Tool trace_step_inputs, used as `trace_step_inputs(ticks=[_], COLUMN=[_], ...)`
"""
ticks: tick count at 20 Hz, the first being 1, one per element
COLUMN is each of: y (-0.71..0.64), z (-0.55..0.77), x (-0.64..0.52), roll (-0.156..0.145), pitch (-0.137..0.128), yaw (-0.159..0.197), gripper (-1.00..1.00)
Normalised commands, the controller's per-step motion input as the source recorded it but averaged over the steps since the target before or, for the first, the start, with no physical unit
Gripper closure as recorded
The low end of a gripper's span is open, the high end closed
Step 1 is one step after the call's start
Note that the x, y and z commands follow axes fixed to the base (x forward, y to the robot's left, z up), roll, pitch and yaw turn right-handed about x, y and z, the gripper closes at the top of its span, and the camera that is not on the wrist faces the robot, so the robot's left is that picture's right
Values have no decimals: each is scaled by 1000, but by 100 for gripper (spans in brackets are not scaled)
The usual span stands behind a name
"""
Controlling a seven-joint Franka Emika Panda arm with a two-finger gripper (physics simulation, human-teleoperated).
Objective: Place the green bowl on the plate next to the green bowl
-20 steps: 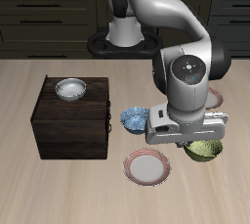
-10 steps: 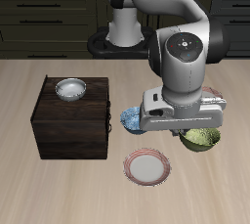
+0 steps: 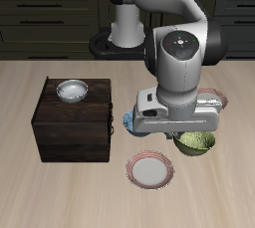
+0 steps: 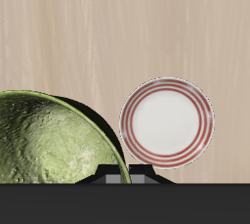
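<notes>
Green and mottled, the bowl (image 3: 197, 141) is hanging under the gripper (image 3: 179, 132), which is pinching its rim and carrying it clear of the wooden table (image 3: 30, 187). The striped plate (image 3: 150, 169) is lying at about eight o'clock from the bowl, near it but apart.

Arm's bulk covers only the back edge of the green bowl (image 3: 198, 142); most of it is in view. The gripper's fingertips show at the rim, holding the bowl. The blue patterned bowl (image 3: 132, 121) and the far plate (image 3: 213, 98) are half hidden too. Wrist view crops the green bowl.
</notes>
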Motion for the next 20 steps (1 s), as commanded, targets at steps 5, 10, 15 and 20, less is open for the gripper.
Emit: trace_step_inputs(ticks=[5,10,15,20], y=[-468,-462,-614,-353], z=[148,112,100,-7], x=[55,-70,81,42], roll=[-44,-38,-67,-14], pitch=[-10,-27,-29,-13], yaw=[-19,15,-9,-11], gripper=[100,100,100,100])
